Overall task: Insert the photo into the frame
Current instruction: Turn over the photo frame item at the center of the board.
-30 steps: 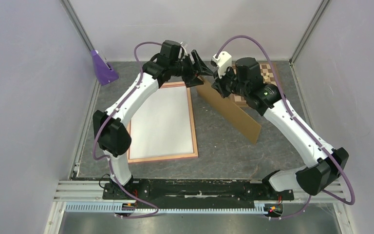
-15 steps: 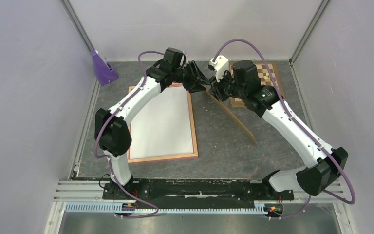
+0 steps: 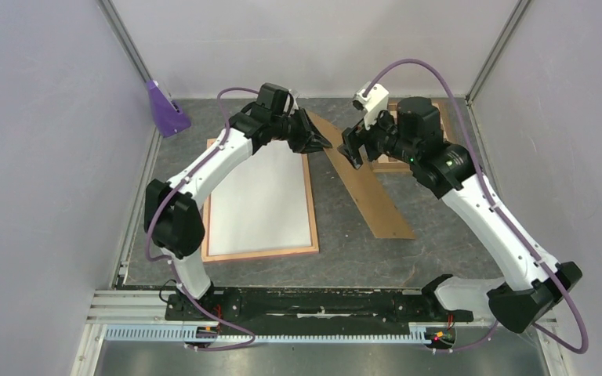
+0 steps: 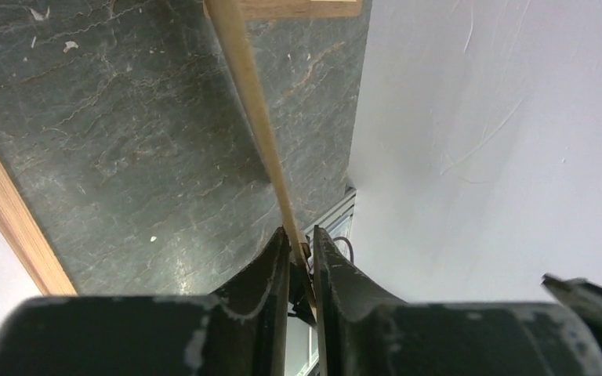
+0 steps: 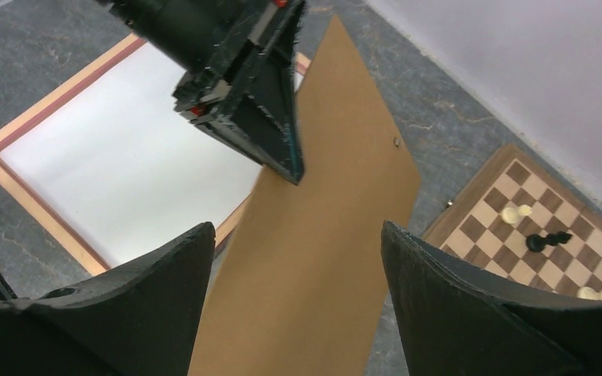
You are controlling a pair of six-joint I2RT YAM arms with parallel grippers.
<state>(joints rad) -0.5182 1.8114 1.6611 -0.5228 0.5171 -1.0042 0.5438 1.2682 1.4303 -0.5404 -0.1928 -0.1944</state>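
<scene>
Top external view: a thin-edged rectangular frame (image 3: 262, 253) of pale salmon wood is seen lying flat, back up, on the dark grey stone-look table (image 3: 345, 258), in front of the left arm. Inside its rim the photo (image 3: 260, 196) is seen only as a white rectangular sheet that fills the opening approx. edge to edge. It is taken to be face down. No printed side is shown, so this can't be confirmed.

A plain brown backing board (image 3: 372, 196), thin and rectangular, is set slantwise just beside the frame on its right. Its far end is held up by the left gripper (image 3: 313, 141). Its near end seems to rest on the table.

In the left wrist view the jaws are closed tight on the board's thin edge, w/ one finger on each face. The right gripper (image 3: 352, 150) is kept just beside it over the board, jaws spread wide. In the right wrist view the board is seen below and between the fingers, w/ no contact, so nothing is held on that side.

Progress, as judged: the seating of the photo looks done, provided the white sheet is indeed the print. What is left is prob. the closing-up, i.e. the board swung over the frame, squared to the rim and laid on the photo's back. Clips or tabs, if any, can't be made out.

A brown-and-cream chessboard (image 5: 549, 227) w/ a few pieces stands at the far right, apart from all this.
</scene>
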